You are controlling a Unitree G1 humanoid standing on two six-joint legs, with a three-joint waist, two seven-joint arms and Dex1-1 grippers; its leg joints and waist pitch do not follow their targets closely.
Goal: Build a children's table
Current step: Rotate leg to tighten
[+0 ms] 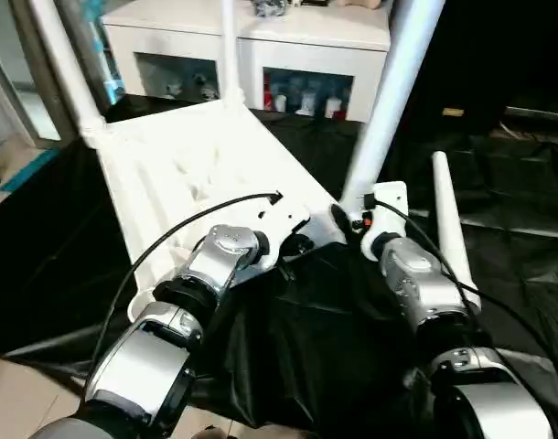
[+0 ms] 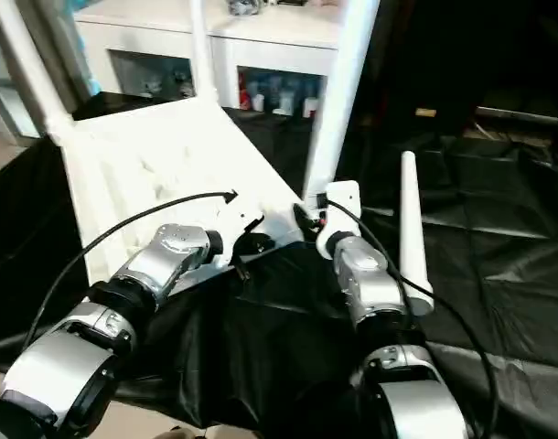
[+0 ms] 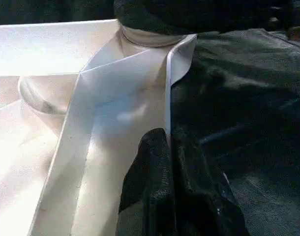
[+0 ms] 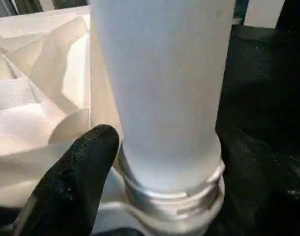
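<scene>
While left pincer [image 3: 172, 162] pinches tabletop [image 1: 197, 155] rim, rt pincer [image 1: 352, 222] beside leg [image 1: 389, 101]

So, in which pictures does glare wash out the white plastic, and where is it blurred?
Left wrist view: the tabletop glows so brightly that its ribs fade. Right wrist view: the leg stands very close and looks soft, without texture. Left eye view: the underside is overexposed, while the black cloth stays dark.

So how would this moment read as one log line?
left gripper: shut on tabletop rim | right gripper: open around leg base | loose leg: on cloth
</scene>
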